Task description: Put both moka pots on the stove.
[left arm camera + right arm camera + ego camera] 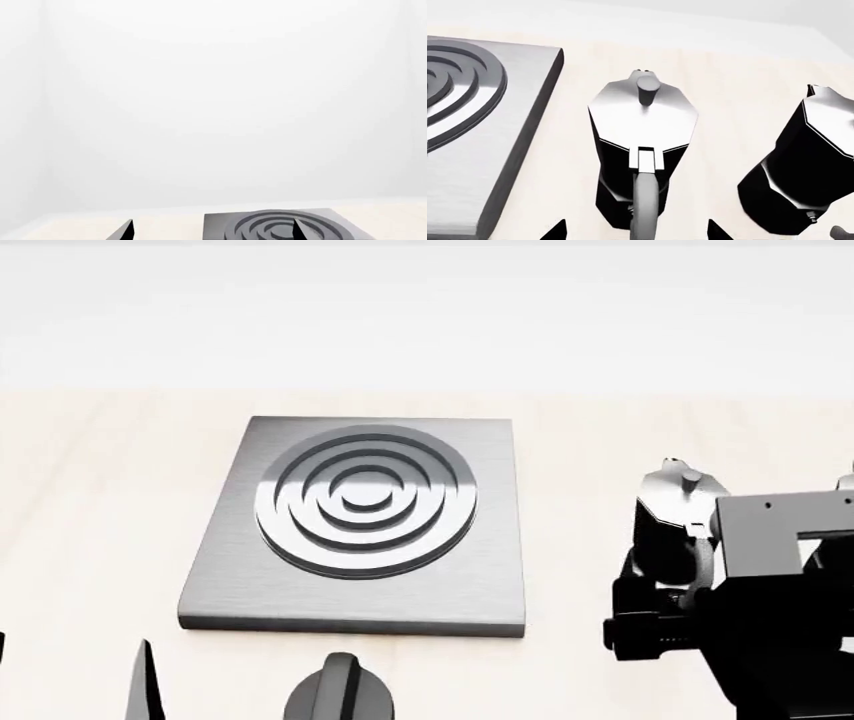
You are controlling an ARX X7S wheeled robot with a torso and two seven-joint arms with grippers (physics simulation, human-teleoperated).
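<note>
Moka pots both off the stove (354,592) — neither placed yet. Head view: stove plate sits centre, burner rings bare; nearer pot (674,520) stands on the table (94,500) at about 3 o'clock from the stove, apart from its edge, partly hidden by the right arm. Second pot (807,170) only shows properly in the right wrist view, just beside the first on the side away from the stove, tilted in that view by camera angle — cannot tell if it really leans.

Right gripper (637,227) lined up on the nearer pot's handle (646,200); fingertips show at either side of the pot base, jaws apart, nothing clamped. Step in hand looks like the approach to grasp pot one. Next move likely calls for advancing a bit, closing on the handle or body, lifting clear of the plate's raised edge, then carrying toward 9 o'clock onto the burner.

Left gripper (213,231) hovers near the stove's front edge, jaws apart, empty.

Room: the gap between the pots is narrow, so the outer finger could nudge pot two. Black knob (340,690) sits at 6 o'clock of the stove. Open table beyond the stove at 12 and 9 o'clock.
</note>
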